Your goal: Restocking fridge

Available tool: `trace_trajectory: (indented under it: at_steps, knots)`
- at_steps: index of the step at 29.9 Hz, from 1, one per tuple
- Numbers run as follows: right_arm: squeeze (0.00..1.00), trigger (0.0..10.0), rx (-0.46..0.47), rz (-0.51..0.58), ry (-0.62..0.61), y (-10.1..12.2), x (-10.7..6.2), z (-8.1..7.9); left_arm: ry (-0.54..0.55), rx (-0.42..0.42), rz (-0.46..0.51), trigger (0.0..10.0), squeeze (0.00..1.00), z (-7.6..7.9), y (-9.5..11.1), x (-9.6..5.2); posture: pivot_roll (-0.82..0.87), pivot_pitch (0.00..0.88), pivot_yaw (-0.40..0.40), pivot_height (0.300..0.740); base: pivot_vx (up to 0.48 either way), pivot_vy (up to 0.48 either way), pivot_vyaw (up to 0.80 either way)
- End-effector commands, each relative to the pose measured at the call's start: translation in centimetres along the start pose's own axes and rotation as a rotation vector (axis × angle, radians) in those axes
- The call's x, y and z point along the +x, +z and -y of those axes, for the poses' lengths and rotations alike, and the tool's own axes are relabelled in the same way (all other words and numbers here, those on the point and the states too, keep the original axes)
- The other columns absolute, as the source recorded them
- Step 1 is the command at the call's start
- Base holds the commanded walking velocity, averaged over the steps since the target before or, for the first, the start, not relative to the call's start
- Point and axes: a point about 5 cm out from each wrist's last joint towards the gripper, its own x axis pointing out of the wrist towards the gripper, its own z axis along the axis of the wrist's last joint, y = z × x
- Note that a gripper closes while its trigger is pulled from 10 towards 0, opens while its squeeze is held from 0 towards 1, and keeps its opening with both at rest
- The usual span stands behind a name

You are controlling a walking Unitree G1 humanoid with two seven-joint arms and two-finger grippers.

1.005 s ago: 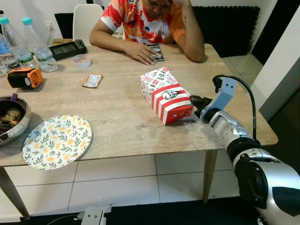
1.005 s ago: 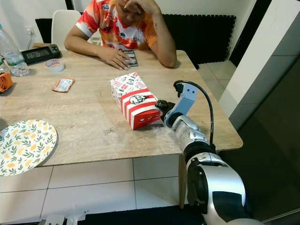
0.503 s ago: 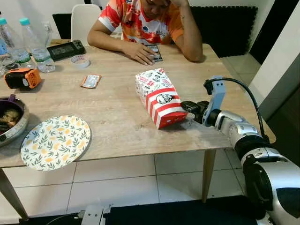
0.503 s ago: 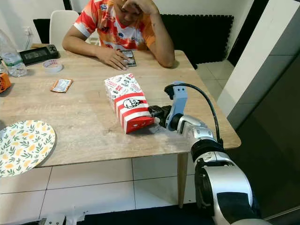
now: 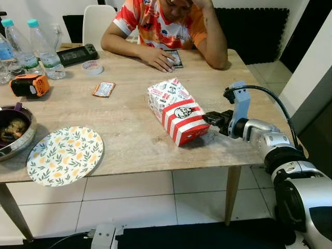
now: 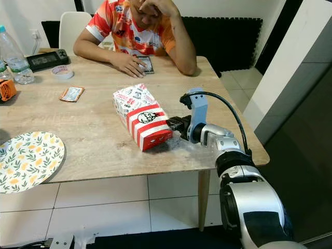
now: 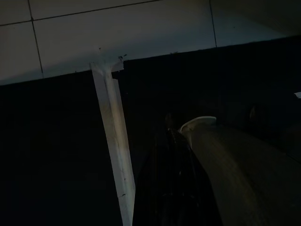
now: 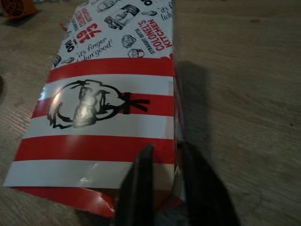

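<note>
A red-and-white striped KFC box (image 5: pixel 176 110) lies on its side in the middle of the wooden table (image 5: pixel 129 142). My right gripper (image 5: pixel 209 119) reaches in from the right, level with the tabletop, at the box's near right corner. In the right wrist view the two black fingers (image 8: pixel 141 183) straddle the box's (image 8: pixel 108 108) side edge, closed narrowly on its wall. My left gripper (image 7: pixel 171 188) hangs idle in the dark above the floor.
A person (image 5: pixel 161 26) sits at the far side, one hand by a phone (image 5: pixel 174 58). A leaf-patterned plate (image 5: pixel 65 155) and a food bowl (image 5: pixel 13 129) sit at the left. Water bottles (image 5: pixel 39 49), an orange device (image 5: pixel 28 85), a sachet (image 5: pixel 104 89) and tape (image 5: pixel 94 67) lie further back.
My right wrist has levelled out and pressed in on the box's corner. The box has slid and turned slightly leftward on the table. The camera has shifted a little.
</note>
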Motion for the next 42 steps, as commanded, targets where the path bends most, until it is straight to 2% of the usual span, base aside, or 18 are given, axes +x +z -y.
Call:
trace_trajectory:
  at_steps: [1,2,3,4,5,11,13,26,31,38,42]
  knots:
    - [1.00,10.0,-0.038,-0.023,-0.026,0.0,-0.1,0.2,-0.006,-0.003,-0.047,10.0,0.00,0.2,-1.1,-0.2,0.07,0.144,-0.061,0.740,0.000,0.000,0.00]
    - [0.76,10.0,-0.050,-0.020,-0.034,0.1,-0.1,0.2,-0.004,-0.004,-0.047,10.0,0.00,0.2,-1.1,-0.2,0.07,0.144,-0.061,0.740,0.000,0.000,0.00]
    - [0.09,10.0,-0.061,-0.019,-0.041,0.3,-0.1,0.2,-0.003,-0.005,-0.048,10.0,0.00,0.2,-1.1,-0.2,0.07,0.143,-0.064,0.740,0.000,0.000,0.00]
    - [0.09,10.0,-0.068,-0.018,-0.045,0.4,-0.1,0.3,-0.003,-0.005,-0.048,10.0,0.00,0.2,-1.1,-0.2,0.07,0.143,-0.064,0.740,0.000,0.000,0.00]
    - [0.00,10.0,-0.074,-0.019,-0.045,0.5,0.0,0.2,-0.002,-0.006,-0.048,10.0,0.00,0.2,-1.1,-0.2,0.07,0.144,-0.064,0.740,0.000,0.000,0.00]
    - [0.00,10.0,-0.113,-0.024,-0.053,0.9,0.0,0.1,0.001,-0.007,-0.050,10.0,0.00,0.1,-1.1,-0.3,0.07,0.143,-0.066,0.740,0.000,0.000,0.00]
    - [0.00,10.0,-0.161,-0.034,-0.074,1.2,0.2,0.0,0.003,-0.007,-0.051,10.0,0.00,0.0,-1.1,-0.3,0.07,0.143,-0.065,0.740,0.000,0.000,0.00]
    - [0.00,10.0,-0.314,-0.076,-0.085,1.9,1.3,-1.3,0.005,-0.008,-0.049,10.0,0.00,0.0,-1.1,-0.3,0.07,0.139,-0.068,0.740,0.000,0.000,0.00]
    - [0.00,10.0,-0.315,-0.081,-0.111,2.0,1.3,-1.2,0.007,-0.011,-0.050,10.0,0.00,0.0,-1.2,-0.3,0.07,0.135,-0.075,0.740,0.000,0.000,0.00]
    - [0.00,10.0,-0.249,-0.053,-0.170,2.3,0.7,-0.3,0.012,-0.016,-0.054,10.0,0.00,-0.2,-1.4,-0.5,0.08,0.132,-0.076,0.740,0.000,0.000,0.00]
    - [0.00,10.0,-0.255,-0.065,-0.185,2.2,0.3,0.2,0.012,-0.014,-0.057,10.0,0.00,-0.3,-1.5,-0.5,0.07,0.131,-0.072,0.740,0.000,0.000,0.00]
